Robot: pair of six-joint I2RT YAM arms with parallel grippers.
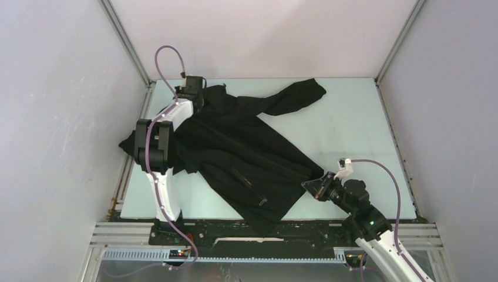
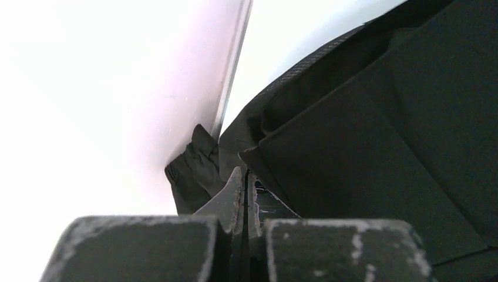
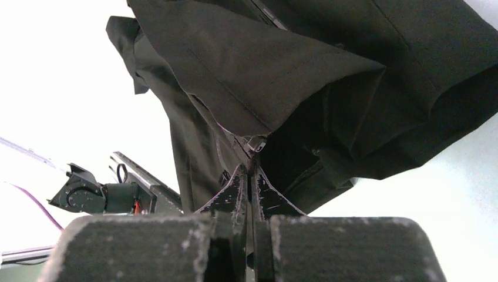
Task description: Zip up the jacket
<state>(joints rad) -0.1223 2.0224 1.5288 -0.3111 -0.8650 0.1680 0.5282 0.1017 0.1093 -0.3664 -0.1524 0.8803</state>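
The black jacket (image 1: 235, 153) lies spread diagonally on the table, collar end at the back left and hem at the front right, with one sleeve (image 1: 293, 94) stretched to the back. A small silvery pocket zip pull (image 1: 262, 201) shows near the hem. My left gripper (image 1: 197, 94) is at the collar end. In the left wrist view its fingers (image 2: 246, 176) are pressed together on an edge of the jacket (image 2: 364, 147). My right gripper (image 1: 314, 187) is at the hem's right corner. In the right wrist view it (image 3: 251, 170) is shut on a fold of the jacket (image 3: 264, 64).
The pale green table (image 1: 352, 135) is boxed in by white walls and metal corner posts (image 1: 126, 41). The left wall (image 2: 117, 88) is close to my left gripper. A black rail (image 1: 264, 232) runs along the near edge. The left arm's base (image 3: 88, 194) shows in the right wrist view.
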